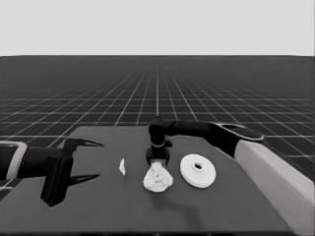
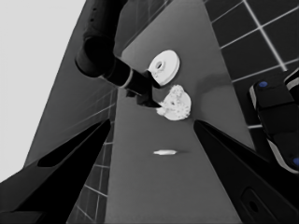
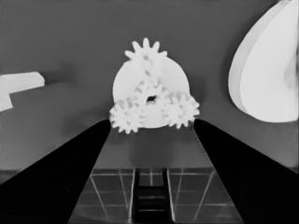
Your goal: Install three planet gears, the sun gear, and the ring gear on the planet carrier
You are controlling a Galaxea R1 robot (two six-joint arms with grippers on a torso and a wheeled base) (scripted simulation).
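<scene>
The smaller round part (image 1: 165,183) lies mid-table with four small gears on it. In the right wrist view its bare face (image 3: 176,80) carries three planet gears, one (image 3: 145,51) on the edge farthest from the fingers and two (image 3: 125,116) (image 3: 180,110) on the edge nearest them, meshed around the sun gear (image 3: 150,94). My right gripper (image 1: 157,158) hovers just behind this stack, open, fingers apart with nothing between them (image 3: 152,123). The larger round part (image 1: 198,170) lies flat to the stack's right, apart from it. My left gripper (image 1: 96,160) waits open over the table's left end.
A thin white piece (image 1: 122,167) lies alone left of the stack, between it and the left gripper. The right arm's pale forearm (image 1: 275,172) crosses the lower right. Dark machinery with blue lights (image 2: 275,116) shows past the table edge in the left wrist view.
</scene>
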